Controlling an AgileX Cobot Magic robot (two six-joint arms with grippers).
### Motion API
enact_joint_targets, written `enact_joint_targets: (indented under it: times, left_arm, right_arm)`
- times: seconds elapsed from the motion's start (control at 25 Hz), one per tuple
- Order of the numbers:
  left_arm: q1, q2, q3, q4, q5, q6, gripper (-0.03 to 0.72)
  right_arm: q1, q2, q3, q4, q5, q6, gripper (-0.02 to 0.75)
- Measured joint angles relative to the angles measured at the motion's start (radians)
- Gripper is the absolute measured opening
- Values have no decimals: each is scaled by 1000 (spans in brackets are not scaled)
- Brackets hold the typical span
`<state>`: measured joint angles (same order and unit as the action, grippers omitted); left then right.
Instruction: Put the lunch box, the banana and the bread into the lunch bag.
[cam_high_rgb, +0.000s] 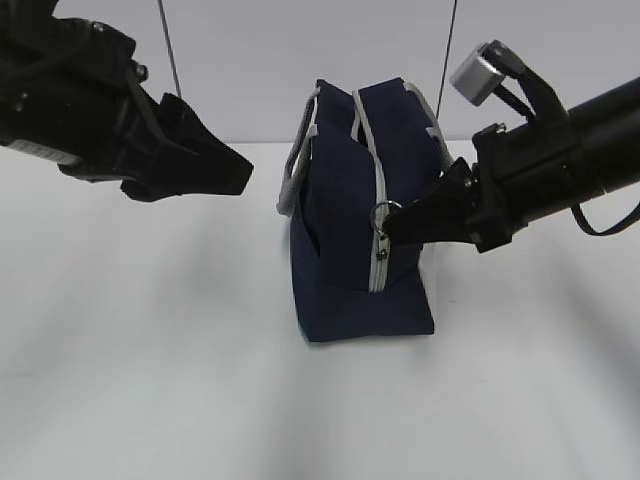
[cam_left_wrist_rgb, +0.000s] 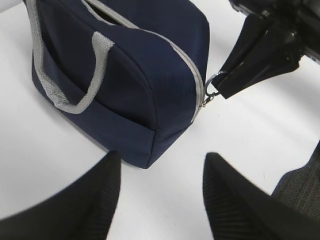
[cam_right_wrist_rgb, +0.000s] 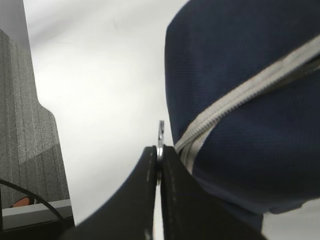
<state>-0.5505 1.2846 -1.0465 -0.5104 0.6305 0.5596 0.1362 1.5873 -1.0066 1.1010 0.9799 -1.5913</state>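
Navy-blue fabric lunch bag (cam_high_rgb: 355, 215) stood upright on white table (cam_high_rgb: 150, 380), long axis receding from exterior camera. Right gripper (cam_high_rgb: 392, 222) clamped on metal zipper-pull ring (cam_left_wrist_rgb: 212, 82). Left gripper (cam_left_wrist_rgb: 157, 192) jaws apart, held clear of bag.

Lunch bag (cam_high_rgb: 360, 215) stands upright at center of the table (cam_high_rgb: 150, 380), end panel facing the exterior camera. Right gripper (cam_high_rgb: 405, 222) at 3 o'clock of the bag, touching it, tips closed on the zipper pull ring (cam_high_rgb: 387, 213) on the bag's near end, partway down the zipper. Left gripper (cam_high_rgb: 215, 165) at 9 o'clock, above the table, apart from the bag. One handle (cam_high_rgb: 292, 175) hangs on the bag's 9 o'clock side.
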Motion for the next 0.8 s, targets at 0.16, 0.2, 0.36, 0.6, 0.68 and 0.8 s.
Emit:
enact_joint_targets:
  times: [0.16,0.2,0.36,0.6,0.68,0.8]
  left_arm:
    - [0,0,0,1,3,0,380]
    - [0,1,0,1,8,0,380]
    - [0,12,2,1,27,0,380]
    - [0,20,73,-33,-19,52,380]
    - [0,20,109,-89,-57,110,380]
    - [0,20,152,-232,-137,263,380]
  right_arm:
    - [0,0,-42,-8,3,2,-16]
    - [0,0,-53,-8,3,2,-16]
    - [0,0,-93,-12,-6,2,-16]
    - [0,0,-142,-14,-23,2,-16]
    - [0,0,-154,-6,-26,2,-16]
    - [0,0,-158,10,-27,2,-16]
